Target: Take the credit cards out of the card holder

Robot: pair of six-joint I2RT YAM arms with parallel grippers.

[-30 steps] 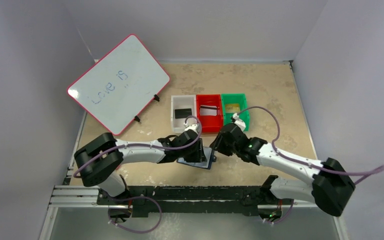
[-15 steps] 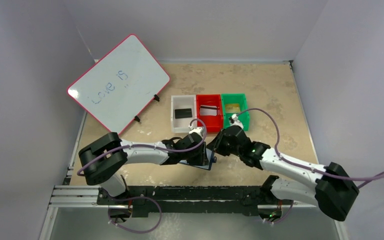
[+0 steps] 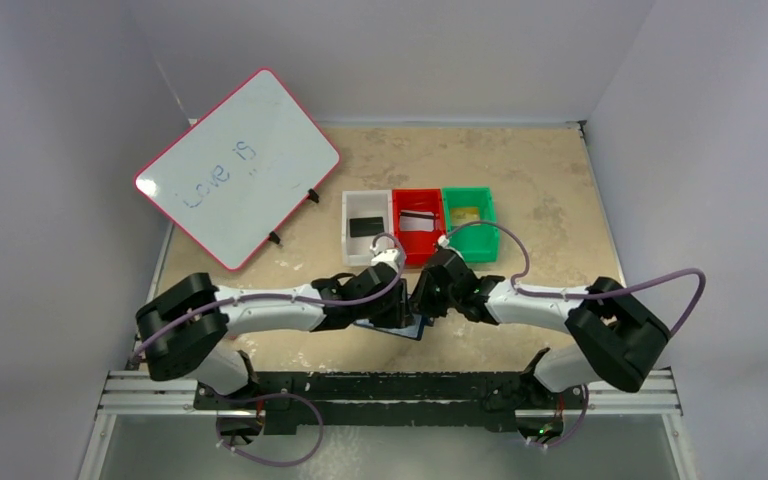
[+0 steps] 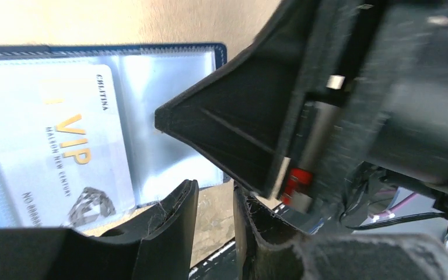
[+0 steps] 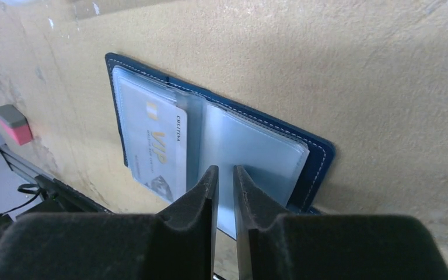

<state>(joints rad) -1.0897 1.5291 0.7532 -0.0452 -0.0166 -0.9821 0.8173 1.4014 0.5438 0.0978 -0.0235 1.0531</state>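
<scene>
Near the front edge of the table (image 3: pixel 560 180) the two arms meet over the card holder (image 5: pixel 210 137), which lies open and flat with its clear pockets facing up. The left end effector (image 4: pixel 213 201) hangs just at the near edge of the holder; its fingers stand almost together with only a thin gap, and I see nothing between them. The right end effector (image 5: pixel 224 181) is low over the right half of the holder, fingers also nearly closed with a narrow slit between them; whether they pinch the pocket's plastic, I cannot tell. In the left half of the holder a silver card (image 5: pixel 154 146) with gold "VIP" letters sits inside its pocket. A pink eraser (image 5: pixel 13 123) lies on the table to the side of the holder. Further back stand three bins in a row: the white bin (image 3: pixel 350 243) has a black card (image 3: pixel 366 226) in it, the red bin (image 3: pixel 400 245) has something flat inside, and the green bin (image 3: pixel 487 235) has a gold card (image 3: pixel 466 215). Behind, on the left, a whiteboard (image 3: pixel 235 165) leans on its stand.
</scene>
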